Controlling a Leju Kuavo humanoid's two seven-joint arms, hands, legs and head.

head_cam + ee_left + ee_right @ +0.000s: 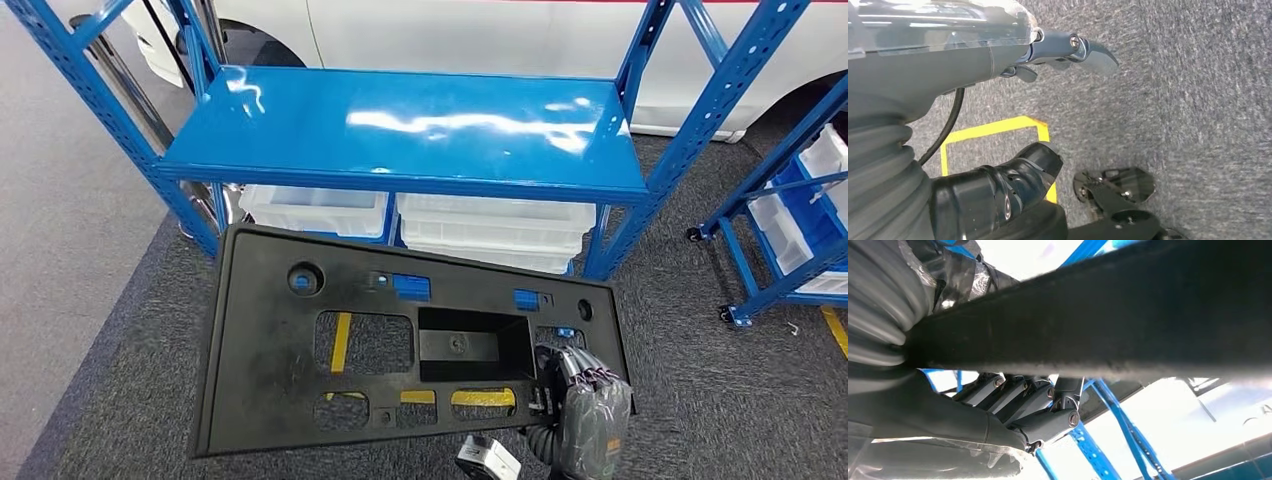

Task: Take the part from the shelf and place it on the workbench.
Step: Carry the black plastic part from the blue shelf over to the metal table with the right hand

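While gripping the flat black plastic panel (400, 340), right hand (590, 405) is hiding its corner | left hand (998, 100) hanging loose, fingers apart, over grey carpet (1173, 100)

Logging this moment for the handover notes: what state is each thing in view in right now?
black part: held up, tilted, off the shelf.
right hand: grips the part's lower right edge.
left hand: holds nothing, fingers apart, above the carpet.
blue shelf: top surface bare.
white bins: on the level below.
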